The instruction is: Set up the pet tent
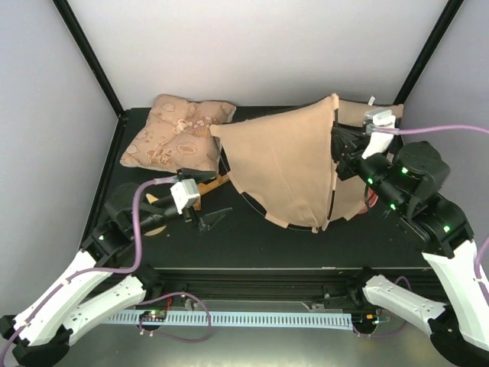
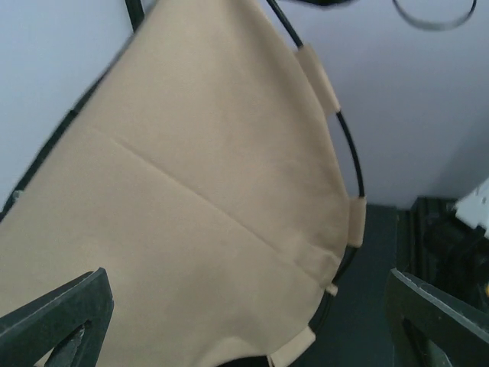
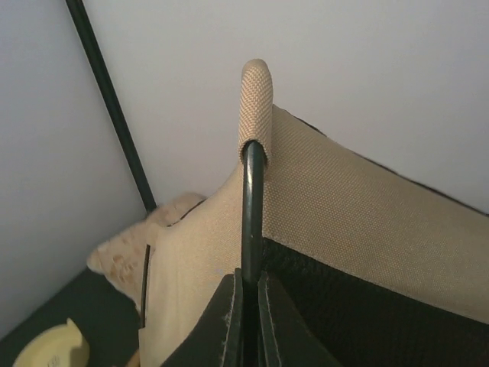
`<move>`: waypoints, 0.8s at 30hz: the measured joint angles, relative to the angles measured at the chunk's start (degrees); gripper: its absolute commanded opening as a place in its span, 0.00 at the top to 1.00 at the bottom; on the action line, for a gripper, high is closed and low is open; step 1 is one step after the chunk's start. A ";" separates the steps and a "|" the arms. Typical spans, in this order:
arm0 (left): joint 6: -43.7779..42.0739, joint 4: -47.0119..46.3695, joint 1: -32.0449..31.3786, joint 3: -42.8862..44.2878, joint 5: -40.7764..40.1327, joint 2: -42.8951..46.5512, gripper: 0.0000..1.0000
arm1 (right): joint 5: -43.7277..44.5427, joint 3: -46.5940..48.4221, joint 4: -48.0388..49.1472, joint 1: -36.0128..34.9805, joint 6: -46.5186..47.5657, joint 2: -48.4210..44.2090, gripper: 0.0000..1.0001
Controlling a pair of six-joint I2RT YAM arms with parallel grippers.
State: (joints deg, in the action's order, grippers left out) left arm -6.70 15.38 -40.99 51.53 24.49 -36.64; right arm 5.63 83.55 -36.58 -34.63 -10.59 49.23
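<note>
The pet tent [image 1: 283, 164] stands half raised at the table's middle, tan canvas stretched over thin black poles. My right gripper [image 1: 341, 151] is at its right ridge, shut on a black pole [image 3: 252, 214] just below the canvas sleeve tip [image 3: 256, 95]. The black lining [image 3: 367, 306] shows to the right of the pole. My left gripper [image 1: 210, 222] is open and empty, held high at the tent's left front. In the left wrist view the canvas [image 2: 191, 214] fills the frame between the spread fingers [image 2: 61, 321], with a curved pole [image 2: 348, 145] along its edge.
The beige floral cushion [image 1: 179, 138] lies at the back left, touching the tent; it also shows in the right wrist view [image 3: 126, 256]. A pale wooden piece [image 1: 210, 186] lies under the left wrist. Black frame posts [image 1: 88, 53] and white walls enclose the table.
</note>
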 measured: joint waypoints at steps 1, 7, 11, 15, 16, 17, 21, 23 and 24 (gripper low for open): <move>-0.70 -0.85 -0.04 -1.70 0.00 -0.04 0.01 | 0.17 -0.57 -0.68 0.00 -0.04 0.61 0.98; -9.42 -3.45 -3.43 -13.64 -2.21 0.63 0.01 | 0.15 -1.27 -2.36 -0.02 -0.24 3.15 0.98; -16.90 -3.28 -7.06 -16.13 -5.42 0.11 0.01 | -0.85 0.50 -3.67 -0.02 -0.50 5.35 0.98; -24.57 -3.50 -11.08 -16.13 -9.14 -2.01 0.01 | -2.43 3.43 -5.44 -0.02 -1.31 7.87 0.98; -26.45 -3.74 -11.96 -16.20 -10.01 -2.60 0.01 | -2.78 4.44 -6.19 -0.02 -1.49 8.41 0.98; -28.52 -4.37 -12.90 -16.39 -11.06 -3.34 0.01 | -3.04 5.55 -6.88 -0.02 -1.64 8.87 0.98; -36.76 -8.22 -17.51 -18.43 -16.46 -7.10 0.01 | -3.56 9.29 -9.16 0.00 -1.99 9.79 0.98; -41.16 -10.62 -19.65 -19.58 -19.06 -9.53 0.01 | -4.07 11.23 -10.23 -0.02 -2.03 10.21 0.98; -43.23 -12.15 -20.44 -20.26 -20.31 -10.75 0.01 | -4.37 12.26 -10.69 0.00 -2.08 10.45 0.98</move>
State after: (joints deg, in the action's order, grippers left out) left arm -49.93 3.22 -61.43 31.27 4.19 -47.40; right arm 1.26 95.81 -47.27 -34.63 -12.67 59.68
